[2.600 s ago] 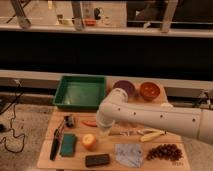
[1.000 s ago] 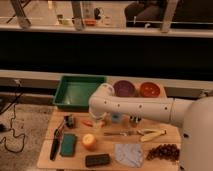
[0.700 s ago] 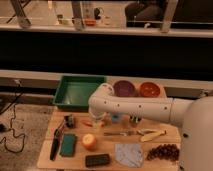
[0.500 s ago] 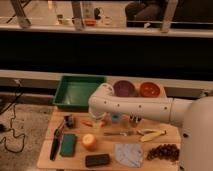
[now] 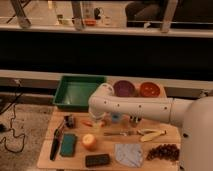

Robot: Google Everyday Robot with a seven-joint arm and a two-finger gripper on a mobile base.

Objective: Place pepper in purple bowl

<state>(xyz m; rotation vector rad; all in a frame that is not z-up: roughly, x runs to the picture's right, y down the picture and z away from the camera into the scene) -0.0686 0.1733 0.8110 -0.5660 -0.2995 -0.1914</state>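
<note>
The one camera looks obliquely down from the near side, well back from the robot's white arm (image 5: 140, 107), taking in the whole wooden table (image 5: 107, 145) at middling range, with the gripper (image 5: 98, 121) low over its left-middle part

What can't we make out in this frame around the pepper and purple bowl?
- Pepper, camera view: most of it shows; the gripper, just right of it in the picture, may hide its right tip. Touching or not: cannot tell.
- Purple bowl: lower front hidden by the arm.
- Blue cup: top hidden by the arm.
- Table: right end blocked by the robot's body.
</note>
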